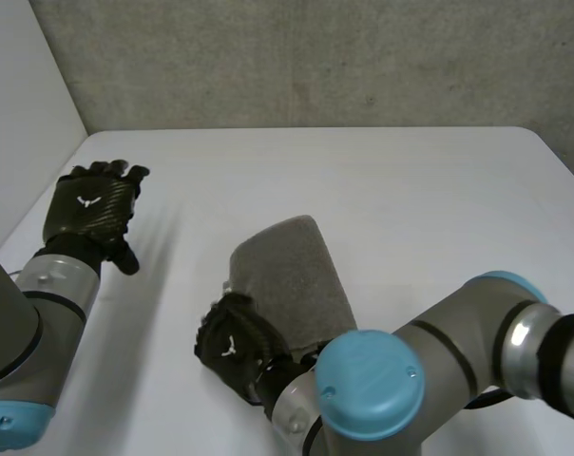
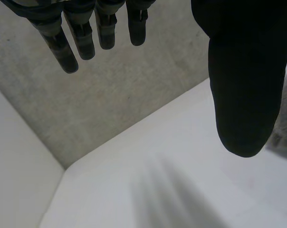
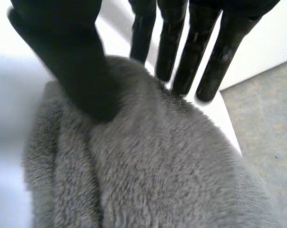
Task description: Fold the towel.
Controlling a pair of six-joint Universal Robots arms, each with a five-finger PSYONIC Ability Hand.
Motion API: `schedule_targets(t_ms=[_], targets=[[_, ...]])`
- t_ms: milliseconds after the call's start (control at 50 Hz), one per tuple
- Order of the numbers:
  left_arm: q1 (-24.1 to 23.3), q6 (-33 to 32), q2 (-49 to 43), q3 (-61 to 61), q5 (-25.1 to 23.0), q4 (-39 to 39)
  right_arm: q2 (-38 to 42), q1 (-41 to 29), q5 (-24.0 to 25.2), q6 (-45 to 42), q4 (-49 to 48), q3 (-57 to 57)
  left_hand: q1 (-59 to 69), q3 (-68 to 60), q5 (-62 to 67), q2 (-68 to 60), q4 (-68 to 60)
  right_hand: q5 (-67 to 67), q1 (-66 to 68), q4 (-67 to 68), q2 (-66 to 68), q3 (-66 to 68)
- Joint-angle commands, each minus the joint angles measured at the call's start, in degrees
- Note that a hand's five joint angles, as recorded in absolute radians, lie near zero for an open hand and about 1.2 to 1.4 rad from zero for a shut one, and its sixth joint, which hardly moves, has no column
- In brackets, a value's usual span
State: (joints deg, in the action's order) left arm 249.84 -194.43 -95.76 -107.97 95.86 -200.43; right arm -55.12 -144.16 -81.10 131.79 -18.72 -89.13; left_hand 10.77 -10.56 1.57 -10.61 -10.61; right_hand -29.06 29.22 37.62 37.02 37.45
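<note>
The plush grey towel (image 1: pixel 292 275), folded at lower centre on the white desk (image 1: pixel 411 190), looks soft, light and floppy to me, best pinched at the edge where my right hand (image 1: pixel 235 347) sits straight-fingered; my left hand (image 1: pixel 89 204) hangs spread, upper left.

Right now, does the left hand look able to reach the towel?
Probably yes. The left hand is open and apart from the towel, with bare table between them. The right hand rests on the towel's near end, out of that path.
</note>
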Motion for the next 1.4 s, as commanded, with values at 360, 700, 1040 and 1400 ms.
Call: schedule_targets(t_ms=[360, 700, 1040, 1400], targets=[[-20.1, 17.6, -19.3, 17.3, -1.8, 6.6, -12.0, 29.2, 9.1, 51.3, 17.8, 1.2, 11.1, -11.3, 10.3, -11.2, -11.2, 29.1, -19.2, -27.6, -27.0, -27.5], [-18.4, 12.1, -25.2, 13.0, 4.3, 7.5, 1.3, 22.4, 6.8, 36.2, 20.1, 10.1, 4.8, -5.0, 4.0, -5.0, -5.0, 29.1, -19.2, -27.6, -27.0, -27.5], [-17.9, 7.6, -13.6, 14.9, 4.2, 5.1, -7.9, 23.3, -1.5, 30.3, 17.5, 11.5, -0.2, 0.0, -1.0, 0.1, 0.1, 29.1, -19.2, -27.6, -27.0, -27.5], [-4.2, 12.7, 2.0, 37.7, -2.9, 36.6, -28.8, 37.9, -5.4, 37.6, 31.8, 21.7, -0.6, 0.3, -1.4, 0.4, 0.4, 29.1, -19.2, -27.6, -27.0, -27.5]])
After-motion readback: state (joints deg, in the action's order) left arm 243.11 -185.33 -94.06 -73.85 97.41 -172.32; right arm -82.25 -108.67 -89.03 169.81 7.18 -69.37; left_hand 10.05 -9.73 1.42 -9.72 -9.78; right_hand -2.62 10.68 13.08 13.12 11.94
